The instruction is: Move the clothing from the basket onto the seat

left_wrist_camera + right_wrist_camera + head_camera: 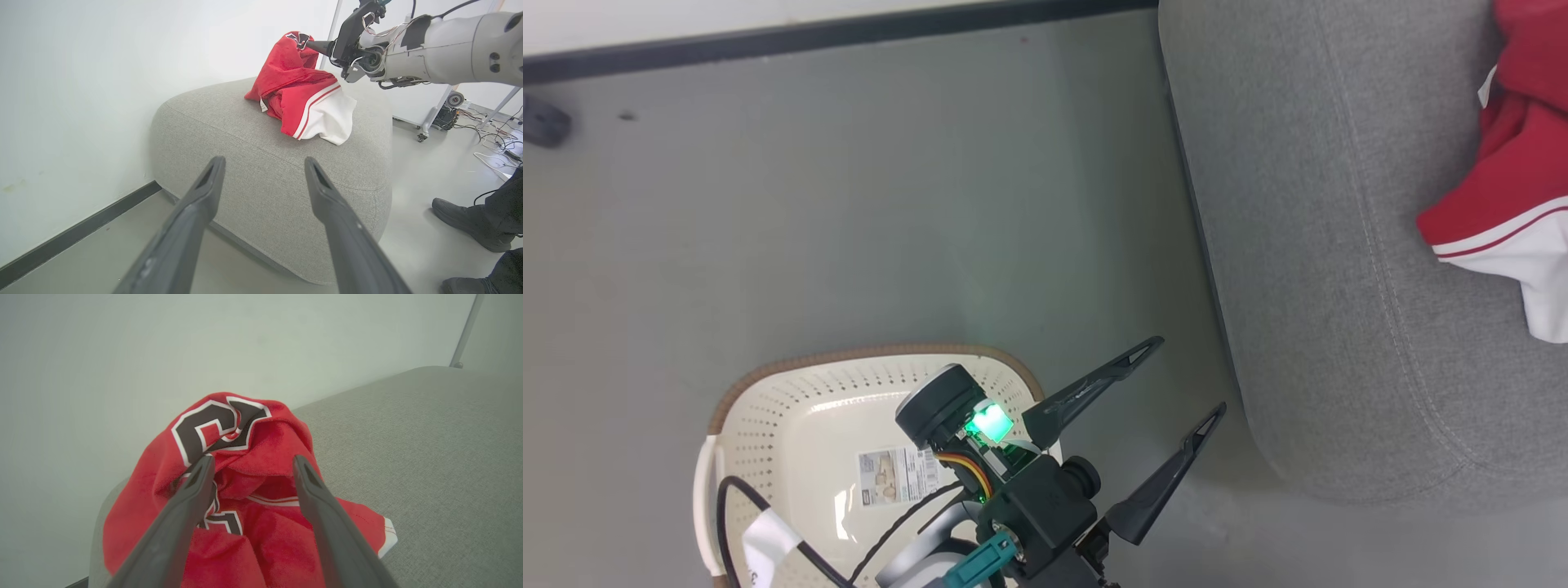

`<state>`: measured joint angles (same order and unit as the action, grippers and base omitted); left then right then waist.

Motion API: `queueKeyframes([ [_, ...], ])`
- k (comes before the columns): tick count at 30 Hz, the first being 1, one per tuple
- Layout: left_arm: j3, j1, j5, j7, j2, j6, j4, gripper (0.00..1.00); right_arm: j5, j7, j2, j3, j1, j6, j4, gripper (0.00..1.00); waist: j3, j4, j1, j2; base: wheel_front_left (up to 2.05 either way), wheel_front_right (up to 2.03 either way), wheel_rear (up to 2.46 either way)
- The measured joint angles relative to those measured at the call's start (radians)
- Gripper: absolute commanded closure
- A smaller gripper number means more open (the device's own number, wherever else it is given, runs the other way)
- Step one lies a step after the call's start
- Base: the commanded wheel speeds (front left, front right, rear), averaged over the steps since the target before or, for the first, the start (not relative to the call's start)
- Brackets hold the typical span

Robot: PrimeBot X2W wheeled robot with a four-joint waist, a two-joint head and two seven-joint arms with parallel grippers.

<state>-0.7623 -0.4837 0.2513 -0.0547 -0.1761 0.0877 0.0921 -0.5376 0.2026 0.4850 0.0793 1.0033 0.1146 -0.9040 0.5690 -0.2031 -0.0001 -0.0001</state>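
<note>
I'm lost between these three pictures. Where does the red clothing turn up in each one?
Head view: the clothing is at the right edge, lying on the seat.
Left wrist view: upper middle, heaped on the seat.
Right wrist view: lower middle, seen close up.
Shared landmark: the grey seat beneath it.

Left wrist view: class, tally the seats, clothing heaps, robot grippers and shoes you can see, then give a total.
Large grey fabric-upholstered seat: 1
Heap of soft bright red clothing: 1
Dark two-fingered grippers, left gripper and right gripper: 2
Person's dark shoes: 2
Total: 6
</note>
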Motion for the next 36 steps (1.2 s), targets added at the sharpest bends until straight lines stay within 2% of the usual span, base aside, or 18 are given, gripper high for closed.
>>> queueKeyframes([
  [9,0.014,0.028,0.008,-0.045,0.012,-0.019,-0.046,0.00,0.021,0.014,-0.026,-0.035,-0.105,0.002,0.000,0.00,-0.097,0.023,0.0000,0.0000,0.00,0.00,0.00],
  [15,0.039,0.066,0.016,-0.070,0.011,-0.045,-0.059,0.00,0.034,0.030,-0.047,-0.055,-0.186,0.008,0.053,0.00,-0.169,0.041,-0.0001,0.0000,0.00,0.00,0.00],
  [24,0.083,0.135,0.056,-0.096,-0.011,-0.085,-0.074,0.00,0.054,0.045,-0.118,-0.106,-0.310,0.009,0.193,0.00,-0.271,0.074,-0.0001,-0.0001,0.00,0.00,0.00],
  [30,0.122,0.200,0.069,-0.107,-0.021,-0.125,-0.080,0.00,0.089,0.046,-0.167,-0.152,-0.425,0.009,0.329,0.00,-0.344,0.095,-0.0002,-0.0001,0.00,0.00,0.00],
  [36,0.156,0.236,0.074,-0.115,-0.035,-0.153,-0.083,0.00,0.102,0.047,-0.185,-0.168,-0.507,0.009,0.427,0.00,-0.390,0.108,-0.0002,0.0000,0.00,0.00,0.00],
])
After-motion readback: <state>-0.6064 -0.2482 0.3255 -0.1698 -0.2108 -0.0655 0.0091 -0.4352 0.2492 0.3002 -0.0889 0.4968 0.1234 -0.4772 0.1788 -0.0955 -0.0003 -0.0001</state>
